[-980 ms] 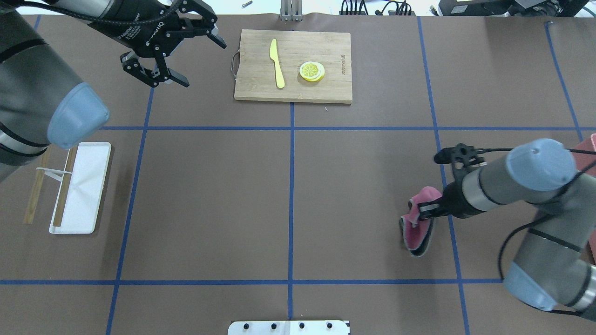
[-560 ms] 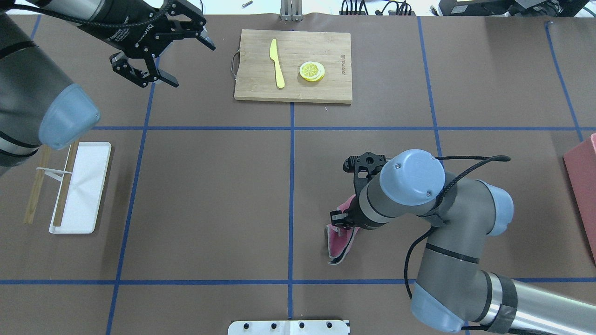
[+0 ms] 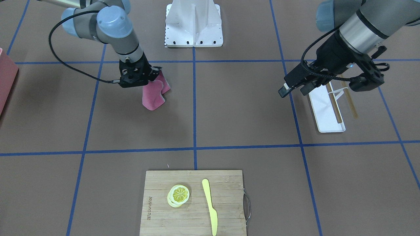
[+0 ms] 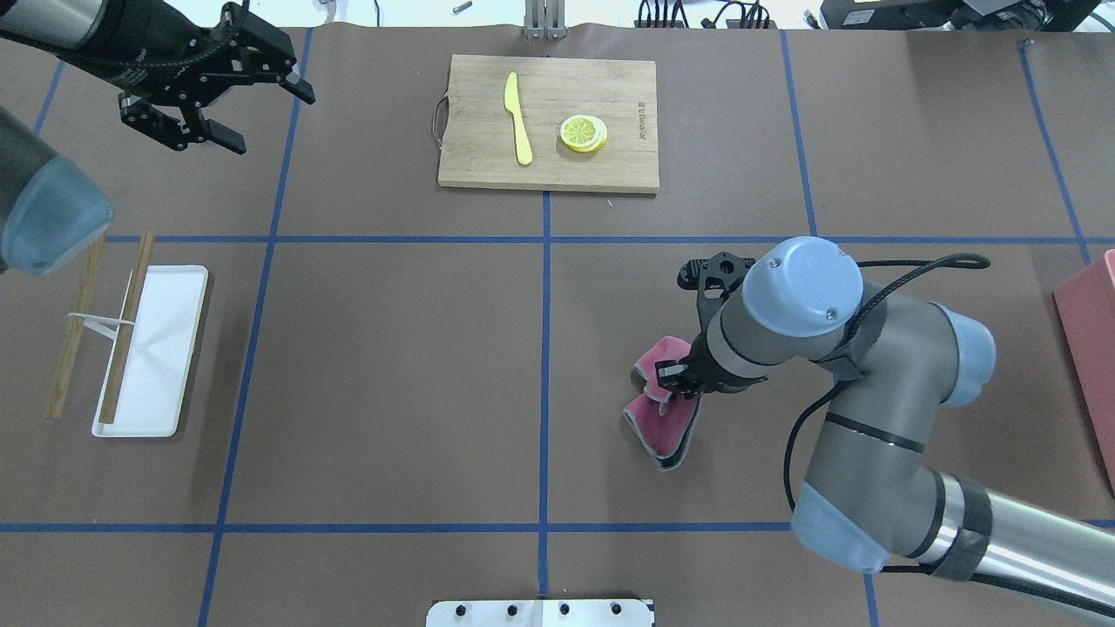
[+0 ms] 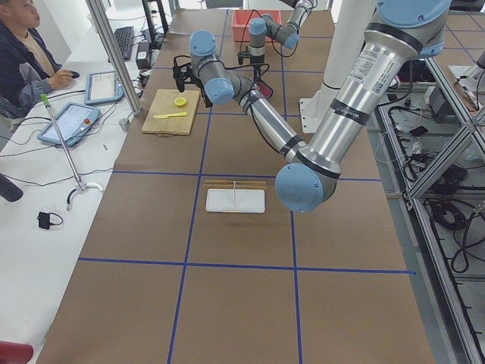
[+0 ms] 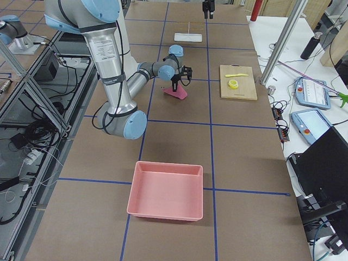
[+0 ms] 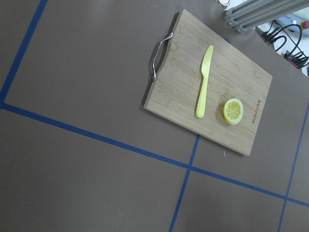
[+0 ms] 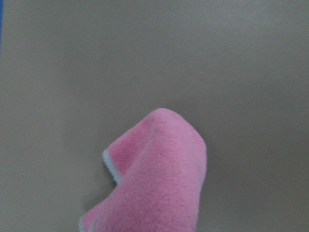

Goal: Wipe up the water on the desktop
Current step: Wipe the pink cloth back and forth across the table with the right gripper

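Note:
The desktop (image 4: 392,366) is a matte grey-brown top with blue tape lines; I see no water on it. My right gripper (image 4: 675,376) is shut on a pink cloth (image 4: 662,422), whose lower part drags on the desktop right of the centre line. The cloth also shows in the front view (image 3: 152,95) and hangs folded in the right wrist view (image 8: 164,179). My left gripper (image 4: 266,117) is open and empty above the far left of the desktop.
A bamboo cutting board (image 4: 470,131) at the far middle carries a yellow knife (image 4: 518,117) and a lemon slice (image 4: 584,133). A white tray (image 4: 165,366) with chopsticks (image 4: 122,331) lies at the left. A pink bin (image 6: 166,190) stands at the right end.
My right arm swept the cloth leftward across the desktop, then back a little to the right and farther away. My left gripper, still open, moved left.

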### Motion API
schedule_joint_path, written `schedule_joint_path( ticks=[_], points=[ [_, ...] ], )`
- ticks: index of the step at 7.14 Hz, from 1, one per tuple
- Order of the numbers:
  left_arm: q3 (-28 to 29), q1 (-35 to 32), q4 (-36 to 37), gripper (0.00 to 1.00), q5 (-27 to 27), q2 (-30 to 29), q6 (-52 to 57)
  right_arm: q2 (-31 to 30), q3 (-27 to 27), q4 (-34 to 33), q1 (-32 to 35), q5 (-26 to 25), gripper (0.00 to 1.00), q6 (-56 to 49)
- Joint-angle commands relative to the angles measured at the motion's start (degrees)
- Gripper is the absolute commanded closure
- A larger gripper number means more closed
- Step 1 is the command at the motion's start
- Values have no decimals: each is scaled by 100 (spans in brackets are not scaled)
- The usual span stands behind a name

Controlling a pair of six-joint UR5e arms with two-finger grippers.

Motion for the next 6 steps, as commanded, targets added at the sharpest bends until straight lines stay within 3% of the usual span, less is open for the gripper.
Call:
schedule_joint_path(
  ticks=[1,3,5,6],
  points=[
    [181,-328,33,2,75,583,1433,-1118,376,21,778,280,100,-1227],
    [156,-907,16,2,119,1470,3444,-1834,598,30,1202,499,100,-1908],
    [164,-1373,15,2,207,2087,5124,-1383,555,-40,872,474,100,-1483],
    [77,-1515,16,2,172,2316,5420,-1040,546,-32,303,422,100,-531]
  ],
)
